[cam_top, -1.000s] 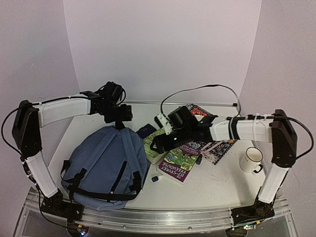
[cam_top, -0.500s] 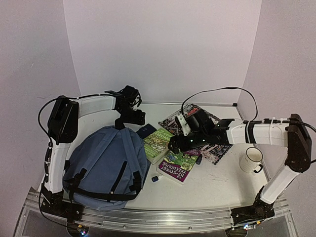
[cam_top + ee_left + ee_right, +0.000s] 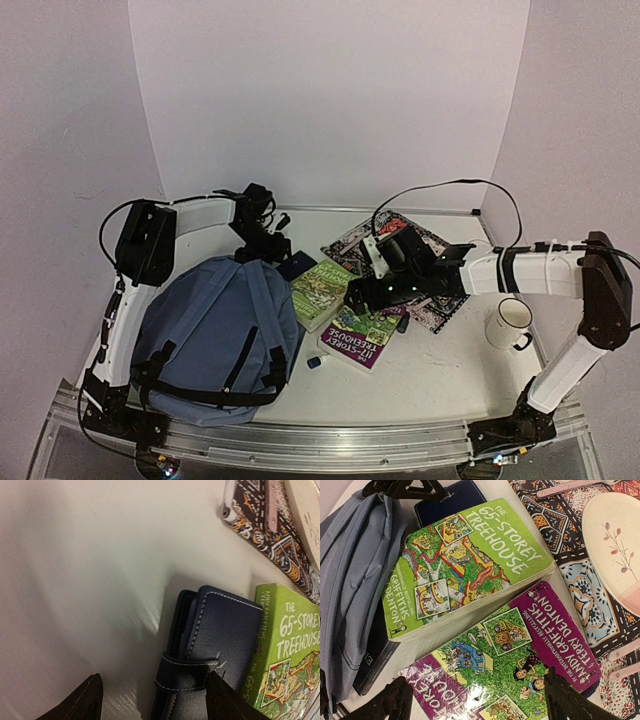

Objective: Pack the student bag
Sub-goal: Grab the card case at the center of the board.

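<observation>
On the worktop's (image 3: 430, 380) left half, seen from above, the student bag (image 3: 205, 335) lies flat with its black straps facing up and its top end toward the far wall. The left hand (image 3: 264, 246) hangs just beyond that top end, beside a navy case (image 3: 296, 266). Right of the bag lie a green book (image 3: 322, 290) and a purple book (image 3: 358, 340), with the right hand (image 3: 352, 296) over them. A white mug (image 3: 510, 322) stands well apart on the right. Through the left wrist camera, the left hand's fingers (image 3: 82, 700) stand wide apart with nothing gripped; the navy case lies below them, just beside the green book, and a patterned mat (image 3: 265, 525) is farther off. Through the right wrist camera, the right hand's fingers (image 3: 387, 702) are also spread wide, holding nothing, above the purple book, which lies just beside the green one. The bag's blue fabric fills the left edge, and a pale plate (image 3: 615, 545) rests on the mat.
</observation>
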